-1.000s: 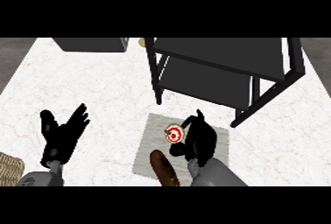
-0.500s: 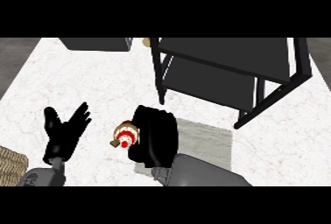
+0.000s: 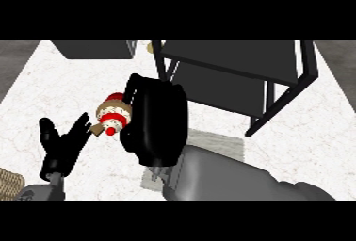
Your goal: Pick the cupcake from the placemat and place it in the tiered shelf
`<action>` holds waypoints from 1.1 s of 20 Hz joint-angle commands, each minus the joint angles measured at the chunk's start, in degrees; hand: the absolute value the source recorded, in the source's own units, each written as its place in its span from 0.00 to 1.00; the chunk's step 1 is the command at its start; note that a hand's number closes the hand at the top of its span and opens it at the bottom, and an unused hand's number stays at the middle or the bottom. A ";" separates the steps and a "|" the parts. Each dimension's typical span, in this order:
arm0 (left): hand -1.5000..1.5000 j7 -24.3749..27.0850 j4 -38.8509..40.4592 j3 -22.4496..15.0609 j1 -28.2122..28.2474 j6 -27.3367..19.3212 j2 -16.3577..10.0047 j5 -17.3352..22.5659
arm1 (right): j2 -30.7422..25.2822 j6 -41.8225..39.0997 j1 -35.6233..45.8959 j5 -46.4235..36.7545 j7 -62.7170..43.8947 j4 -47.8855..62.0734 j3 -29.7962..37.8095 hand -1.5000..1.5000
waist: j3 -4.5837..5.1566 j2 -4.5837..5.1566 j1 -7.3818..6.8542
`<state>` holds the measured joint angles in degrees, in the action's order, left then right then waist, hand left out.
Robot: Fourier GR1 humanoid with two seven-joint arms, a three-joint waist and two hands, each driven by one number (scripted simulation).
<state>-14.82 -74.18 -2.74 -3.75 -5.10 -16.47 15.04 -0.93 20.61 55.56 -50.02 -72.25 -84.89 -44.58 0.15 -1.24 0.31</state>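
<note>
My right hand point(image 3: 156, 120) fills the middle of the head view, raised high above the counter and curled round the cupcake point(image 3: 113, 114). The cupcake lies tilted on its side, red base up and slightly right, white frosting with a red cherry pointing down-left. It hangs left of the black tiered shelf point(image 3: 236, 80), which stands at the upper right with two dark levels. The grey placemat point(image 3: 215, 141) lies on the counter under my right forearm, mostly hidden. My left hand point(image 3: 62, 146) rests open at the lower left, fingers up.
A dark box point(image 3: 94, 49) sits at the counter's far edge, upper left. A woven basket edge point(image 3: 8, 181) shows at the lower left corner. A small tan object point(image 3: 149, 46) peeks beside the shelf's back post. White marble counter spreads to the left.
My right hand closed on the cupcake at the placemat, lifted it, and has carried it up and leftward, closer to the view. The left hand has hardly moved.
</note>
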 commanded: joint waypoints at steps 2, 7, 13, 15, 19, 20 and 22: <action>0.50 1.05 0.07 -0.41 1.35 -0.06 0.76 -0.48 | 0.89 -11.78 8.51 -2.00 -13.01 -1.46 9.78 1.00 | 0.00 0.01 0.76; 0.50 1.04 1.57 2.40 0.80 0.29 -0.92 0.71 | 0.89 -17.85 12.36 -2.75 -13.01 -3.20 17.51 1.00 | -0.02 -0.04 1.55; 0.50 0.35 -2.76 -0.71 3.26 -0.27 1.08 -0.70 | -1.13 -20.61 18.36 -4.56 -11.53 0.91 26.10 1.00 | -0.10 0.45 0.04; 0.50 0.44 -0.79 1.04 0.96 0.15 -0.23 -0.39 | -4.82 -22.83 16.42 -2.32 -7.28 -1.36 29.31 1.00 | -0.13 0.68 0.86; 0.50 0.53 -1.14 0.80 1.69 0.58 0.18 -0.36 | -4.53 -27.39 20.44 -1.39 -7.37 0.84 33.08 1.00 | -0.10 0.68 0.27; 0.50 1.95 -0.19 -0.87 1.94 -0.30 2.26 -1.75 | -4.24 -26.08 19.82 -1.45 -4.78 3.48 33.36 1.00 | -0.08 0.96 -0.01; 0.50 -0.44 -1.70 0.78 0.58 0.66 0.01 -0.54 | -6.47 -27.48 20.59 1.16 -1.11 5.96 37.08 1.00 | -0.11 1.06 -0.35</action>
<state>-14.70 -75.66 -2.60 -2.61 -5.18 -15.64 14.23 -6.02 -0.22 73.89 -51.08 -67.68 -82.45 -11.82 0.04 -0.49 0.50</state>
